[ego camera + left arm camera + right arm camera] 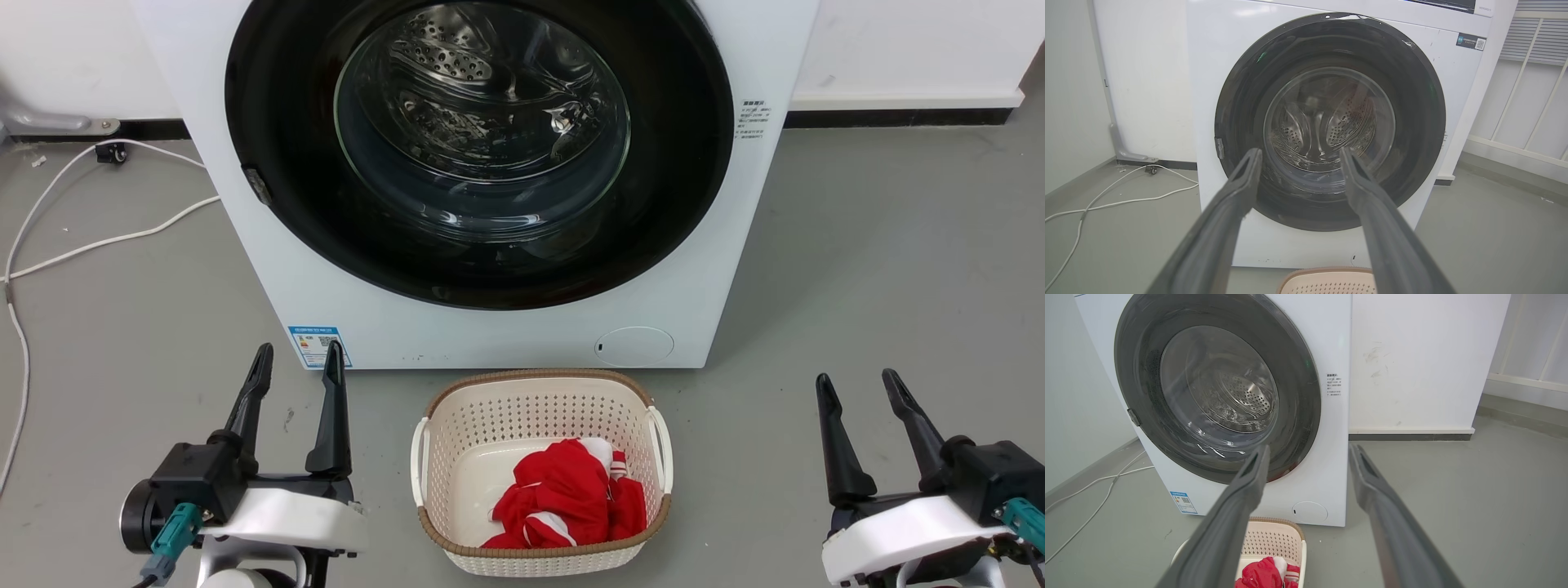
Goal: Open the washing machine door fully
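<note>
The left hand (298, 351) and right hand (856, 377) hang empty, fingers (332, 408) apart, either side of the basket (539, 377). Beyond, the door (482, 147) sits shut against the machine (490, 335): stiff, glossy, probably slippery, best pulled at its left-edge tab (255, 184).

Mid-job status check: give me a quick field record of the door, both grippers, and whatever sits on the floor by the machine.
door: washing machine door looks shut, flush with the white machine
door edge: small grey tab on its rim, on the robot's left
left gripper: open, empty, low, apart from the door
right gripper: open, empty, low, apart from the door
in front: basket on the floor between the grippers, red cloth inside
floor, left: white cable
task: door not yet opened
</note>
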You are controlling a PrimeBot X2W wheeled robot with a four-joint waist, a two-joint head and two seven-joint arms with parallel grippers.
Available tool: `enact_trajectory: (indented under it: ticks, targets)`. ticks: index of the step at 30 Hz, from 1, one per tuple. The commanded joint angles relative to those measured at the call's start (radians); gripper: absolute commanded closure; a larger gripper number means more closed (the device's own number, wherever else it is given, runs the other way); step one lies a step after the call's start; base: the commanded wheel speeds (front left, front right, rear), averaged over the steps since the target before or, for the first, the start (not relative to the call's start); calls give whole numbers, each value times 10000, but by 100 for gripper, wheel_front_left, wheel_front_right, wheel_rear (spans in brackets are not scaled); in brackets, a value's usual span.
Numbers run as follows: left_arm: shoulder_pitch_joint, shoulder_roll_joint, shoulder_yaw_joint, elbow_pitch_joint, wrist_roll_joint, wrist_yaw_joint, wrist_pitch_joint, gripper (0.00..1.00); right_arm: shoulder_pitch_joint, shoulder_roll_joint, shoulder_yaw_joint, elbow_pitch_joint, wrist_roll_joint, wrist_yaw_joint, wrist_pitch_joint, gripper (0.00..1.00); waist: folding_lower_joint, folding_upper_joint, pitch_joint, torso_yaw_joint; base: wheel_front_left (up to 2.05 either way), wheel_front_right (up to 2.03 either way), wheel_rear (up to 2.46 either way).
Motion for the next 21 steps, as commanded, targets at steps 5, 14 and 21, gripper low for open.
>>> enact_trajectory:
  ticks: [5, 14, 21]
  targets:
    - [88, 24, -40, -112, 448, 66, -146, 0, 25, 23, 21, -131, -367, -2, -131, 0, 0, 0, 4, -5, 0, 0, 0]
    - [234, -102, 40, -112, 920, 13, -322, 0, 113, 30, 28, -84, -499, -3, -289, 0, 0, 0, -18, -7, 0, 0, 0]
    - [279, -218, 156, -108, 1311, -87, -458, 0, 130, 33, 23, -29, -708, -3, -418, 0, 0, 0, -9, 2, 0, 0, 0]
